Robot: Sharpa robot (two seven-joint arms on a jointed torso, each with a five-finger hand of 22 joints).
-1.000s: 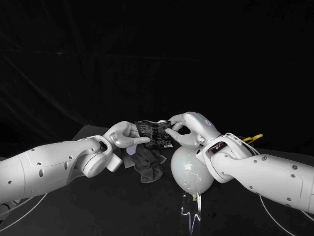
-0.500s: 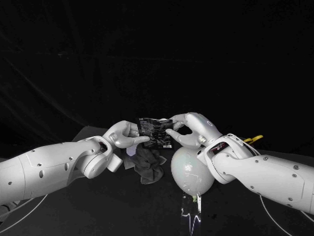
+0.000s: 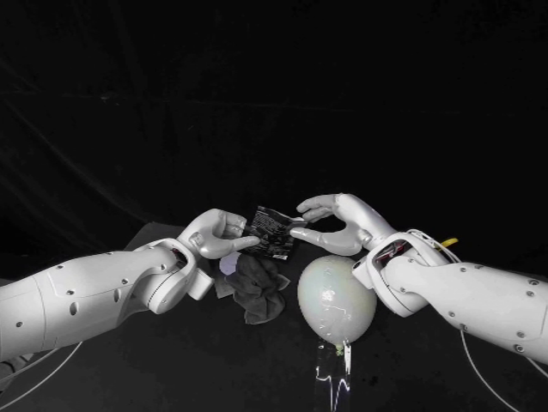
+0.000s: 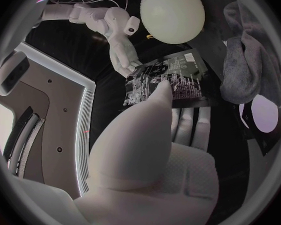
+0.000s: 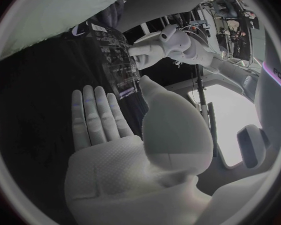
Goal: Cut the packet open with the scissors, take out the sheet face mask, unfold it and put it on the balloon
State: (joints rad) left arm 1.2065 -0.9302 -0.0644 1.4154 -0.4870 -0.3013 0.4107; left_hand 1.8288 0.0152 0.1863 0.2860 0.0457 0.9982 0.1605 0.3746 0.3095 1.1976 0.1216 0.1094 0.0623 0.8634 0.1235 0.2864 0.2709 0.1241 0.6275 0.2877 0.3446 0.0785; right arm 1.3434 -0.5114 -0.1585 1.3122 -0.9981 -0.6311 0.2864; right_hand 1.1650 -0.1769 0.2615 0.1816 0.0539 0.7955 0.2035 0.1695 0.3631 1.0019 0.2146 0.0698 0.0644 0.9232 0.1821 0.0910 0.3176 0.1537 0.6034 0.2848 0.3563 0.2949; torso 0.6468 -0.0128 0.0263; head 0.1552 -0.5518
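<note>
My left hand (image 3: 217, 235) holds the dark printed packet (image 3: 271, 232) upright above the table, its thumb pressed on the packet's face (image 4: 168, 80). My right hand (image 3: 338, 220) reaches in from the other side and its open fingers are letting go of the packet's right edge; in the left wrist view the right hand (image 4: 120, 44) meets the packet's corner. From the right wrist, the packet (image 5: 114, 60) stands just beyond my right hand (image 5: 115, 135), with the left hand (image 5: 160, 42) behind it. The pale balloon (image 3: 336, 297) stands under the right wrist.
A crumpled grey cloth-like piece (image 3: 259, 288) lies below the left hand, left of the balloon. A yellow scissors handle (image 3: 448, 243) peeks out behind the right forearm. A clear (image 3: 333, 378), shiny plastic strip lies on the table in front of the balloon.
The right hand has shifted right and its fingers have spread wider, now touching only the packet's edge. The packet has tilted and turned narrower. The balloon shows more fully.
</note>
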